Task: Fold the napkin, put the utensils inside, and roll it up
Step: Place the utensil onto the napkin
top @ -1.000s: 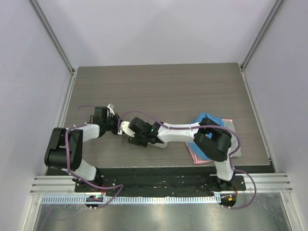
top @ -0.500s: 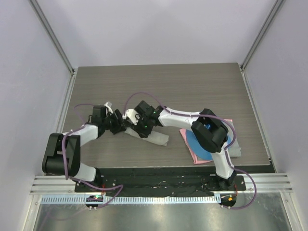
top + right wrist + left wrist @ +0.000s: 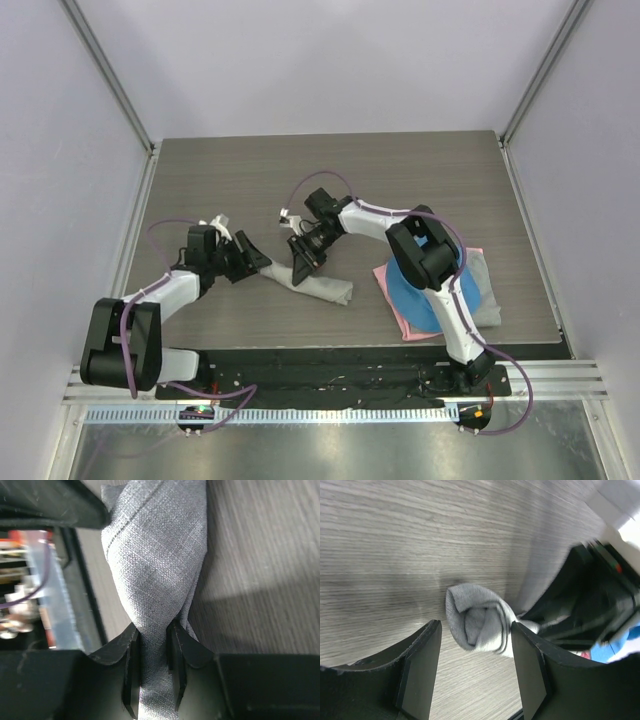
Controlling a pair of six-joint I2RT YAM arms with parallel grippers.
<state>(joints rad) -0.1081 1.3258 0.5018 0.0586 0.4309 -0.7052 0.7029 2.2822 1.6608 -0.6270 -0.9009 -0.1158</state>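
The napkin point(image 3: 328, 289) lies rolled into a light grey bundle left of the table's middle. My right gripper point(image 3: 301, 266) reaches in from the far side and is shut on the roll; in the right wrist view the two fingers point(image 3: 131, 650) pinch the grey fabric point(image 3: 160, 555) between them. My left gripper point(image 3: 254, 262) stands open just left of the roll. In the left wrist view the roll's spiralled end point(image 3: 477, 625) sits just beyond the spread fingertips point(image 3: 427, 650), untouched. The utensils are hidden from every view.
A blue cloth point(image 3: 420, 295) lies on a pink cloth point(image 3: 405, 325) at the near right, with another grey cloth point(image 3: 487, 290) beside them, partly under my right arm. The table's near edge point(image 3: 330, 345) runs just below the roll.
My left gripper has opened and drawn back left off the roll. My right gripper has turned in place and closed onto the napkin.
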